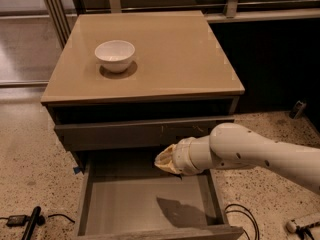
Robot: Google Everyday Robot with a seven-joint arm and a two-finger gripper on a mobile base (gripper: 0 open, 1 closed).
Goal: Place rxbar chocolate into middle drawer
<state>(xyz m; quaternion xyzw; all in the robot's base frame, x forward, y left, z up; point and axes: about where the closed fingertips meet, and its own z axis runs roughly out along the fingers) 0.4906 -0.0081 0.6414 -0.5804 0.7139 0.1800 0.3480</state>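
Robot arm, white and thick, reaches in from the right edge and runs leftward, rising slightly to a joint, then dipping to the hand. At its end, past a ribbed white wrist, the hand shows as a pale cream, pointed shape aimed left. It hangs over the back part of the open middle drawer, just under the grey drawer front above, and well above the drawer's floor. The hand is together.

The rxbar chocolate cannot be made out. It does not show on the drawer's floor, and whether the hand carries it cannot be told, so its direction and long axis cannot be told either.

The middle drawer is a wide grey box pulled out toward the viewer, open top up, with thin side walls and a plain floor. A dark shadow lies on the floor's right half.

On the tan worktop of the cabinet stands a white bowl, upright, toward the left rear. Cables lie on the speckled floor beside the drawer.
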